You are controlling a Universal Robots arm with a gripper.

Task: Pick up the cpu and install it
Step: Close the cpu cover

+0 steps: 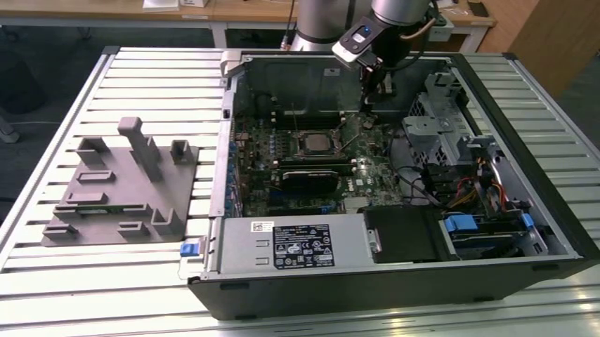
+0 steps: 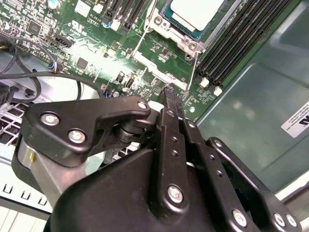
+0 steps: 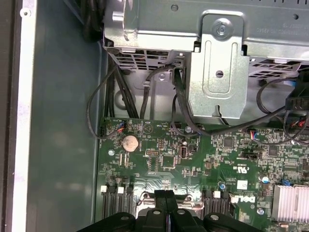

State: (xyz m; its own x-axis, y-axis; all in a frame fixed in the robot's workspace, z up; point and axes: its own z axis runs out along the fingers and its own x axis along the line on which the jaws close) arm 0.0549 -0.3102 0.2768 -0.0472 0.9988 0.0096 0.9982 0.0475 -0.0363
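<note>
The cpu (image 2: 195, 12), a flat square chip with a pale silvery top, lies inside the metal-rimmed socket frame (image 2: 186, 41) on the green motherboard. In the exterior view the cpu (image 1: 316, 144) sits near the middle of the open computer case. My gripper (image 1: 367, 109) hangs over the board just beyond the socket, toward the exterior view's right, and touches nothing. In both wrist views its black fingers (image 2: 170, 104) are pressed together with nothing between them; the gripper (image 3: 165, 197) hovers above the board's edge components.
The open case (image 1: 525, 105) lies on a slatted white table (image 1: 159, 77). A grey plastic block with upright posts (image 1: 122, 186) stands at the exterior view's left. A drive cage (image 3: 219, 63) and black cables (image 3: 145, 92) crowd the board's side near the gripper.
</note>
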